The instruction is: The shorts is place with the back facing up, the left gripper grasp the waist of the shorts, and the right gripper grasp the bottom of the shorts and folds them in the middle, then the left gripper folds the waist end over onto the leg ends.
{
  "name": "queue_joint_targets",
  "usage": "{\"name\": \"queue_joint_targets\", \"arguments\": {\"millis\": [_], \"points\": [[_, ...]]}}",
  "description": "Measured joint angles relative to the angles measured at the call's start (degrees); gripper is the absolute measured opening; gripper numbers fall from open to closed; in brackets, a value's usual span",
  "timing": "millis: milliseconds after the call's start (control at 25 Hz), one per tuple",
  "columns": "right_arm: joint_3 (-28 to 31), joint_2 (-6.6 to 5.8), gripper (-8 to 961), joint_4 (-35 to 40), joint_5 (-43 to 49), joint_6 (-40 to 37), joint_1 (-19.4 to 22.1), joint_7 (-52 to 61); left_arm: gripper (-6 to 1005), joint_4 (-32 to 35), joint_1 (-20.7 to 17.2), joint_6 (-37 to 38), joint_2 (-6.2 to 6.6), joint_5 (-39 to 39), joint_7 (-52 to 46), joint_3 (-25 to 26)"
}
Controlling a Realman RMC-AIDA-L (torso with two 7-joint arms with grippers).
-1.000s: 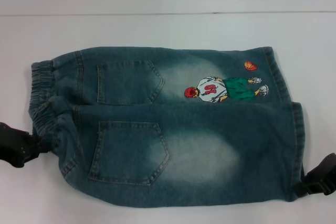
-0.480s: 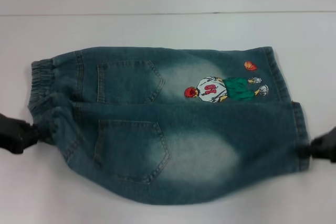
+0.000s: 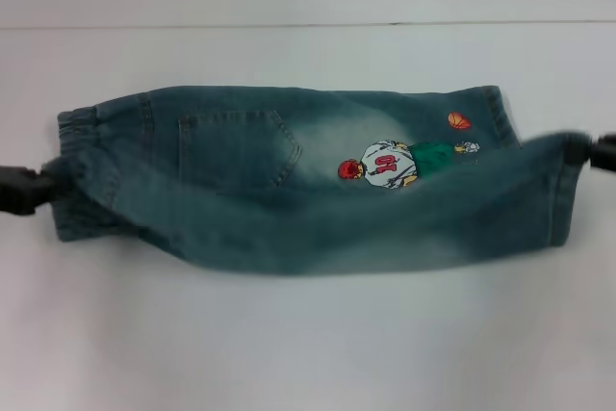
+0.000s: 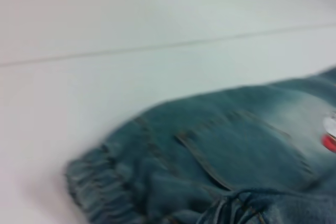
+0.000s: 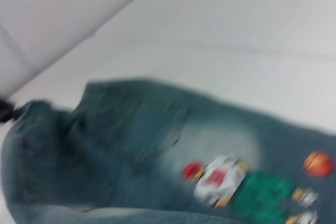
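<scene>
Shorts: only head view shows both end effectors gripping.

One pair of shorts, one back pocket, and seemingly two black hands, left and right, were counted.

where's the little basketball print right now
In the head view the orange basketball print sits on the far leg of the shorts, toward the robot's right, beside the leg hem and just beyond the cartoon player.
</scene>
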State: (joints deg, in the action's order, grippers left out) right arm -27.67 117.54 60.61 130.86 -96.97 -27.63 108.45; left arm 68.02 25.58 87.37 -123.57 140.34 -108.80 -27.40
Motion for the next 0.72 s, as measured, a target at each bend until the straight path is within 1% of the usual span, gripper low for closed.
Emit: {"name": "queue_joint_targets", "arguments": {"millis": [160, 240, 440, 600, 720], "points": [[0.2, 1.39, 13, -1.0, -2.7, 7.0, 0.0, -0.9, 101, -0.3, 0.5, -4.2, -0.16, -0.1, -1.8, 0.1], [-0.6, 1.78, 13, -2.3, -2.7, 11.8, -0.5, -1.0, 109, -0.5, 0.7, -6.3, -0.36, -0.3, -2.0, -0.2], [-3.1, 1.92, 15, -6.7, -2.8, 21.1, -1.8, -1.3, 129, -3.5, 1.6, -11.9, -0.3, -1.9, -2.8, -0.5], [-5.0, 1.98, 17, -9.6, -3.1, 27.1, -3.1, -2.1, 144, -5.0, 2.4, -16.0, -0.35, -2.0, -2.8, -2.9], [-5.9, 1.99, 18, -11.4, -3.5, 29.7, -4.1, -2.5, 156, -6.4, 3.2, -19.0, -0.4, -2.1, -2.9, -5.2]]}}
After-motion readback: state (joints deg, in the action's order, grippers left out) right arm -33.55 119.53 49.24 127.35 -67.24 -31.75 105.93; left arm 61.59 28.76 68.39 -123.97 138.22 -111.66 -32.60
